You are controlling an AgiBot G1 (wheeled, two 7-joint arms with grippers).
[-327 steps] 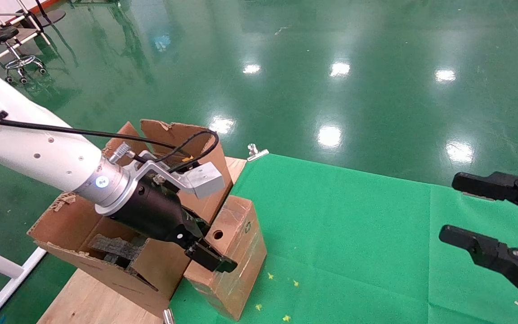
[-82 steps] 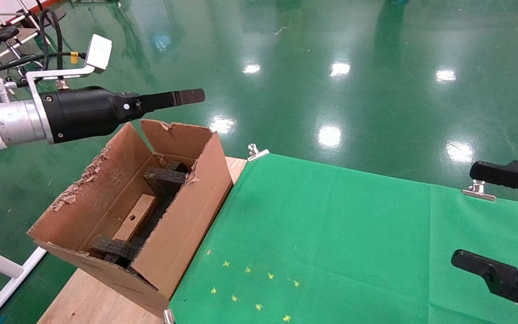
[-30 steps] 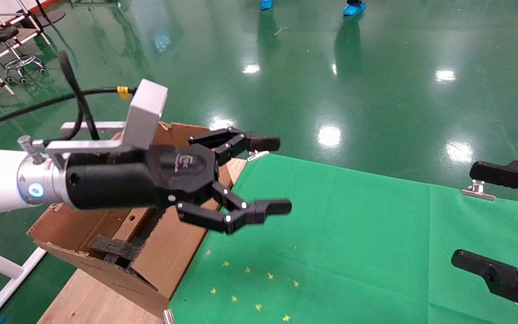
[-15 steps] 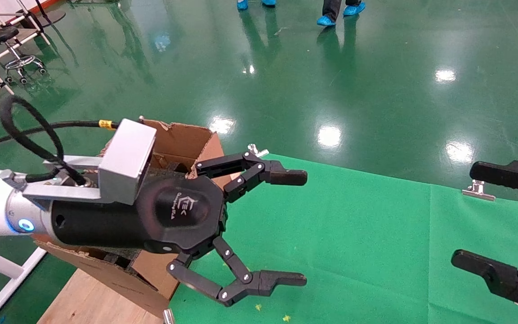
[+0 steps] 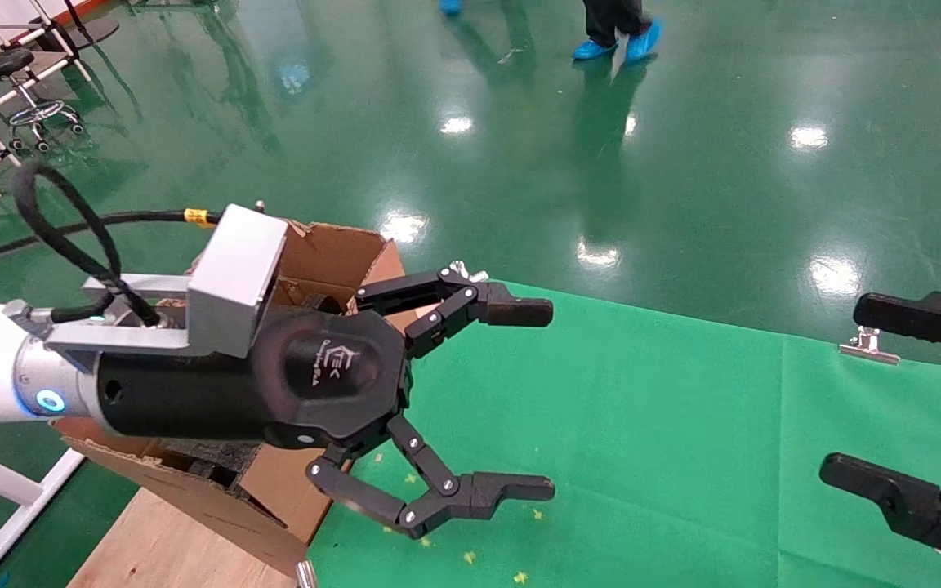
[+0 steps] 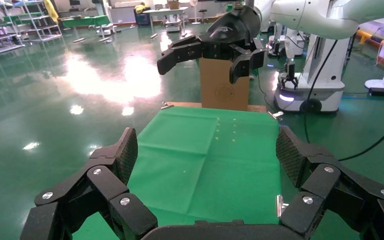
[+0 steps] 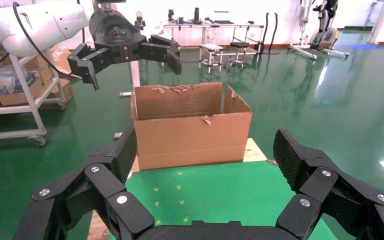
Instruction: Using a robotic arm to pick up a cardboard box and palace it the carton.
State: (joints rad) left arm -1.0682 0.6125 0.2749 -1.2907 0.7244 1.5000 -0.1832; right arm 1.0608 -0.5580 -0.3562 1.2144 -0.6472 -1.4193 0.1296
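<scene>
Since earlier, robotic arm (image 5: 470, 400) has cleared carton (image 5: 340, 245), fingers spread

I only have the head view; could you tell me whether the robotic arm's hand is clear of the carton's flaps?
Observer: Yes. In the right wrist view, the robotic arm's hand hangs open and empty, higher than the carton, with a gap above the torn flap rim.
Operator: Thank you. What carries that arm?
Observer: We do; it is our own left arm.
Operator: And both our hands?
Observer: The wrist views show the left hand and the right hand both open and empty.
</scene>
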